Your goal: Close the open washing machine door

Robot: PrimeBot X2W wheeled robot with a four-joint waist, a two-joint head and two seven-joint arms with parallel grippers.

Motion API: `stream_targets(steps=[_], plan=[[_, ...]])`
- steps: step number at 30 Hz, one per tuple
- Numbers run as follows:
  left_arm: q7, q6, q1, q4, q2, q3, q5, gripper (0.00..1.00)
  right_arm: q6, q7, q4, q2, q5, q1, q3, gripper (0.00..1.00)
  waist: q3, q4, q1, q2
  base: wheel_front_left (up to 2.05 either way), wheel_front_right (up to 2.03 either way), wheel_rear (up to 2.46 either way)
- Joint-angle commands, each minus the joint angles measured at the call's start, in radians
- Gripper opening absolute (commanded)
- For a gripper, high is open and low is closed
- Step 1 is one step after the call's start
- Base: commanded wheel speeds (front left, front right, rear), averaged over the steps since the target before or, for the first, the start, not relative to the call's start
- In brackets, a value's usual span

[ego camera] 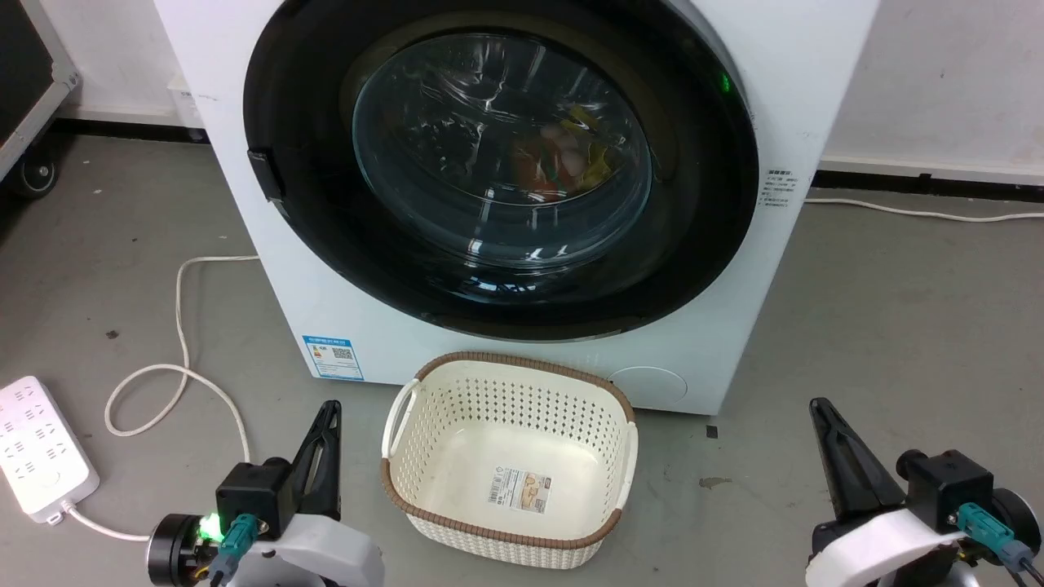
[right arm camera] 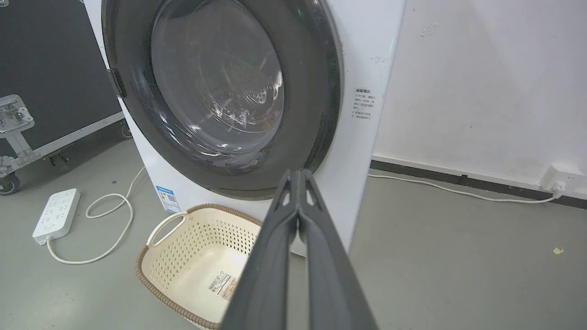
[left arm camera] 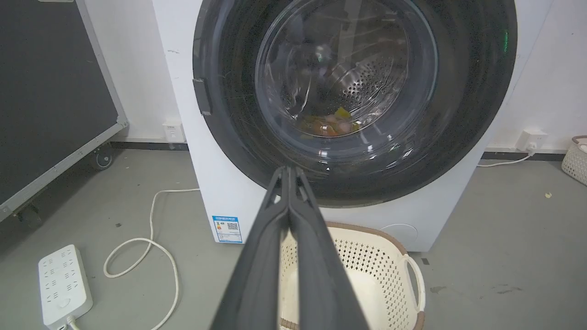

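The washing machine [ego camera: 710,342] is white and stands straight ahead of me. Its large round glossy black washing machine door [ego camera: 310,204] lies flat against the front, with coloured laundry showing through the glass bowl. The door [left arm camera: 229,114] also faces the left wrist view, and in the right wrist view the door [right arm camera: 137,101] shows at an angle. My left gripper [ego camera: 330,408] sits low at the left, shut and empty, well short of the machine. My right gripper [ego camera: 818,405] sits low at the right, also shut and empty. Each wrist view shows its own gripper closed: left gripper [left arm camera: 288,169], right gripper [right arm camera: 298,172].
A cream perforated basket [ego camera: 506,359] stands on the floor just before the machine, between my grippers. A white power strip [ego camera: 37,448] and its looped cable [ego camera: 179,326] lie at the left. A black wheeled case [left arm camera: 46,91] stands far left. Another cable [ego camera: 922,214] runs along the right wall.
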Motion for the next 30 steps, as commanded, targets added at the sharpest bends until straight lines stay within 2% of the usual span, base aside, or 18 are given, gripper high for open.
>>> stream_targets(steps=[1, 30], plan=[[0.008, 0.007, 0.016, -0.009, 0.000, 0.003, 0.007, 0.00, 0.000, 0.006, -0.010, 0.002, -0.008, 0.011, 0.002, 0.00, 0.000, 0.000, -0.0001, 0.0000, 0.00, 0.00, 0.00], [0.069, 0.035, 0.023, -0.056, 0.001, 0.010, 0.031, 0.00, -0.001, 0.067, -0.054, 0.003, -0.025, 0.017, 0.018, 0.00, 0.005, -0.004, -0.0001, 0.0000, 0.00, 0.00, 0.00]])
